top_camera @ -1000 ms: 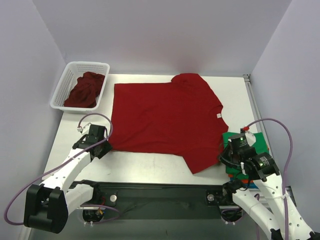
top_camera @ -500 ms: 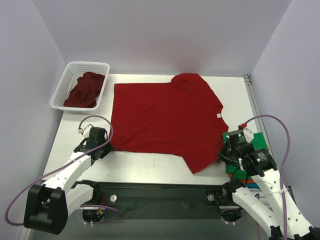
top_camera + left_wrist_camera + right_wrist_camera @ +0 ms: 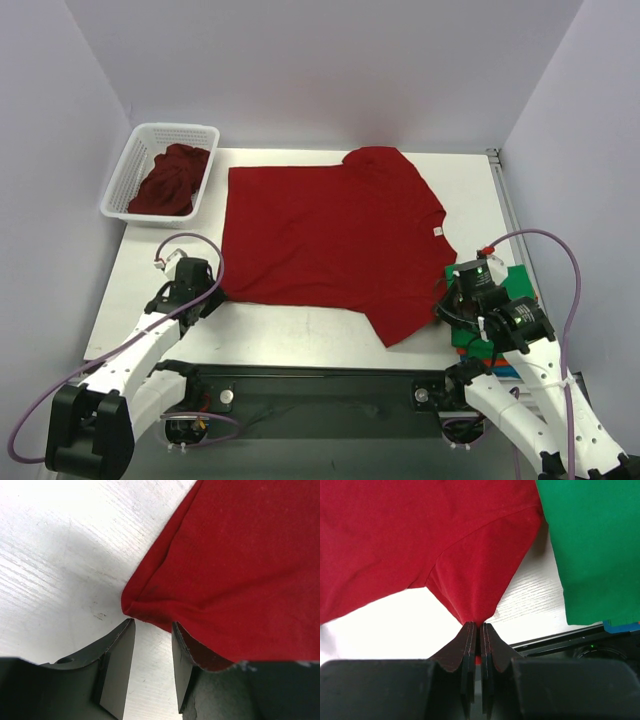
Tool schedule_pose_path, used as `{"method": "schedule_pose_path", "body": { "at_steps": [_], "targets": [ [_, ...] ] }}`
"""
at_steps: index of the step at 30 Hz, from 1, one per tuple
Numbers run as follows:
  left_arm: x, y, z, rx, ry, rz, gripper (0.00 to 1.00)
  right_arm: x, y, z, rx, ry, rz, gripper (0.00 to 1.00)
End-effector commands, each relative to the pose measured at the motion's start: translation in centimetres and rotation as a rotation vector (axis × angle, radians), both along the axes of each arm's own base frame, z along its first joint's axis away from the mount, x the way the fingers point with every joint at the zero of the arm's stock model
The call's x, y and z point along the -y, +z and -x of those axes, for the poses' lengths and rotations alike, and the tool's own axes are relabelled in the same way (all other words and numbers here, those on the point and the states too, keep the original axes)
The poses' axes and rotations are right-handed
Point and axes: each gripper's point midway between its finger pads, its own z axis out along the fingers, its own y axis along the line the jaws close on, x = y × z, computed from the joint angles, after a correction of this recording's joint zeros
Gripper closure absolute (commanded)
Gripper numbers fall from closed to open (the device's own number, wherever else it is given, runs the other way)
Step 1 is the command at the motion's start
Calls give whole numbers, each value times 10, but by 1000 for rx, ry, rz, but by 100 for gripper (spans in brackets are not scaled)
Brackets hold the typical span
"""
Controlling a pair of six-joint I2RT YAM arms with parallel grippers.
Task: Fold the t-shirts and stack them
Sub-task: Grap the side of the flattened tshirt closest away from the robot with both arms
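table (image 3: 300, 325): one red t-shirt (image 3: 330, 235) lies spread flat at centre, hem toward 9 o'clock, collar toward 3 o'clock. it has not moved in the last second.
basket (image 3: 175, 128) at 10 o'clock holds crumpled red shirts (image 3: 170, 180).
folded green shirt (image 3: 590, 545) sits at 4 o'clock, just beside the near sleeve.
right arm (image 3: 520, 325) has edged off the green shirt toward that sleeve; right jaws are pressed together, pinching the sleeve tip.
left arm (image 3: 150, 335) has shifted slightly at the 8 o'clock hem corner; left jaws stand spread, the corner at their mouth.
assessment: one hold made, the other pending; fold not begun.
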Motion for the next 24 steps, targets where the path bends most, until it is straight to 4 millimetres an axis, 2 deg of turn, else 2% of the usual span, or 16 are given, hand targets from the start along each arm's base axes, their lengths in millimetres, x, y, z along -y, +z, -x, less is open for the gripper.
{"method": "schedule_pose_path", "body": {
  "at_steps": [1, 9, 12, 13, 15, 16, 19, 21, 24],
  "targets": [
    [4, 8, -11, 46, 3, 18, 54, 5, 10, -3, 26, -10, 24, 100],
    [-5, -7, -14, 13, 35, -29, 55, 4, 14, -6, 28, -4, 30, 100],
    [-7, -11, -17, 9, 40, -46, 63, 3, 15, -7, 26, -1, 32, 100],
    [-8, -11, -18, 11, 42, -50, 74, 3, 16, -8, 25, 2, 34, 100],
    [-11, -12, -16, -1, 48, -66, 86, 4, 16, -8, 27, 4, 36, 100],
    [-12, -11, -15, -4, 52, -69, 98, 4, 17, -7, 28, 8, 37, 100],
    [-19, -7, -8, -25, 85, -96, 100, 7, 18, -6, 30, 3, 47, 100],
    [-23, 6, -9, 5, 101, -105, 100, 8, 21, -3, 32, 4, 48, 100],
    [-34, 20, 0, 4, 130, -142, 100, 9, 30, 4, 43, 15, 39, 100]
  ]
}}
